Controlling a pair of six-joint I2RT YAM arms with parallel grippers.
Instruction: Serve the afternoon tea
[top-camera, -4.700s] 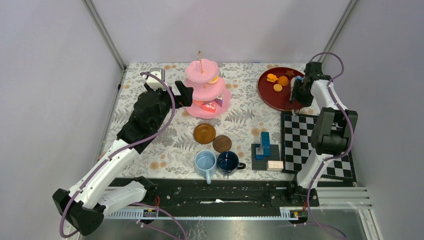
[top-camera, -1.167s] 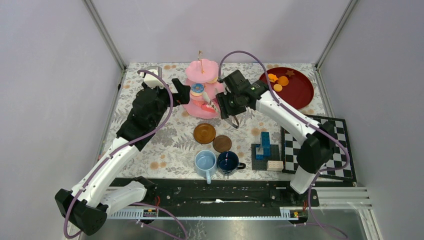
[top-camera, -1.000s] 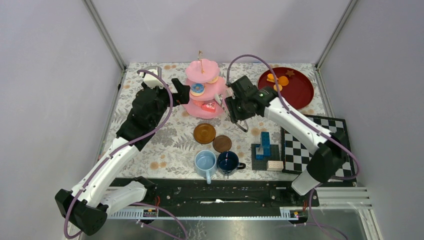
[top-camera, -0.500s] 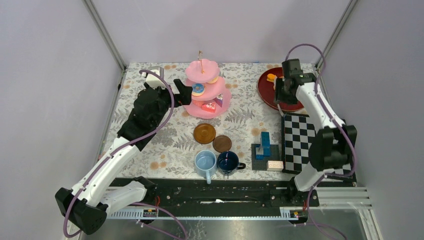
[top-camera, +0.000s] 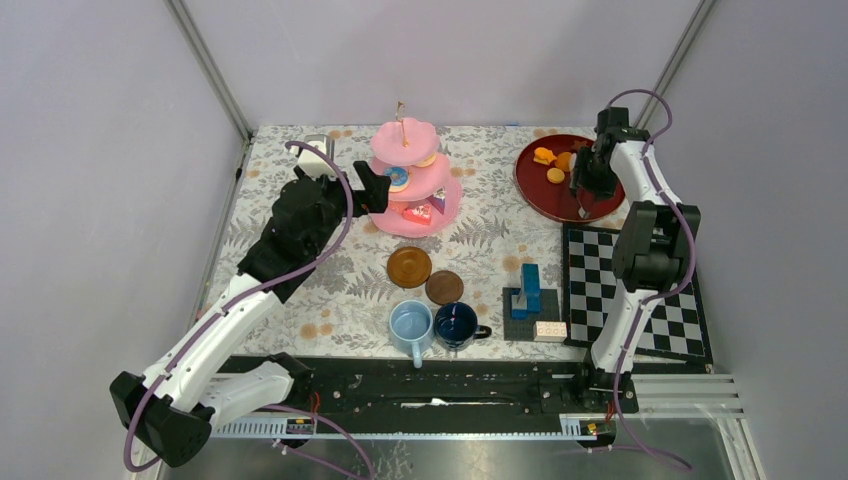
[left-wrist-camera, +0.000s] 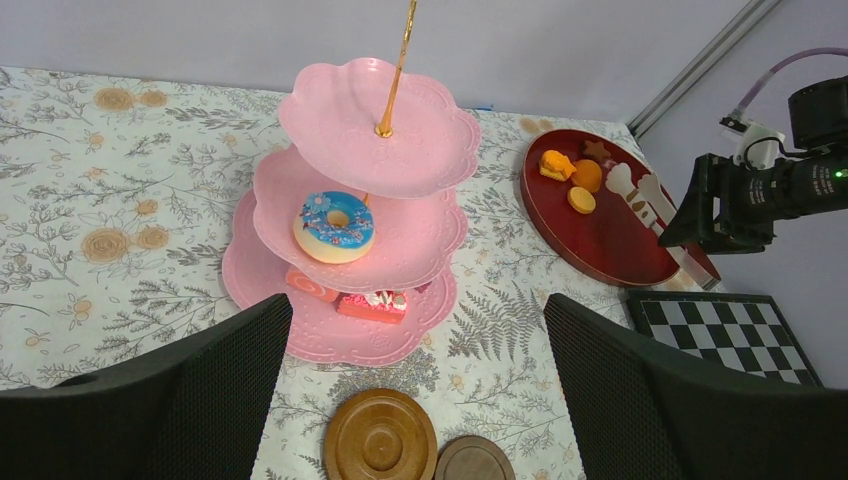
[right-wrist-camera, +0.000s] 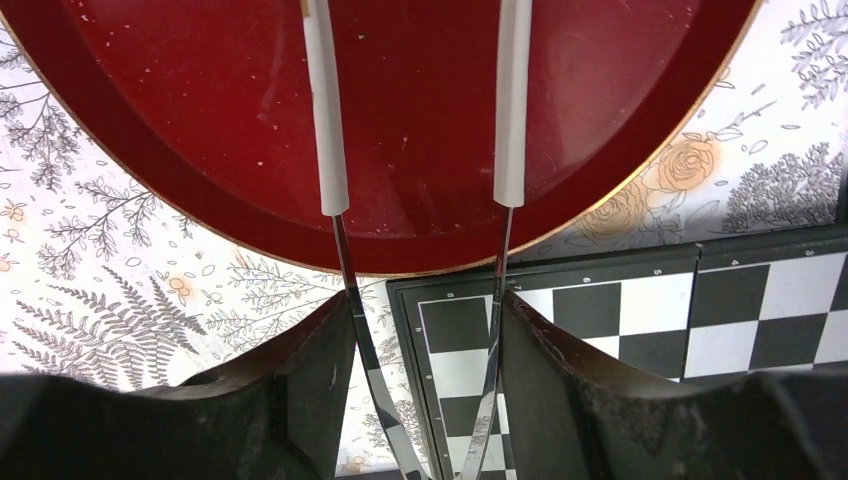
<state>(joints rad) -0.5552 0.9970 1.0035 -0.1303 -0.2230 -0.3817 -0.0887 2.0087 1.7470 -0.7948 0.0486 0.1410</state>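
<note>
Tongs (right-wrist-camera: 325, 130) over the red tray (right-wrist-camera: 420, 225) — likely to lift a pastry (left-wrist-camera: 579, 199)
Right end effector (right-wrist-camera: 425, 350) grasps the tongs to reach it; left end effector (left-wrist-camera: 415, 320) gapes empty, facing the pink stand (left-wrist-camera: 380, 130).

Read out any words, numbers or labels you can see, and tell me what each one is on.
No text here can be read for certain.
Tiny marks along the edge of the board: too small to read.
Reddish dots on the white block: too blurred to read.
</note>
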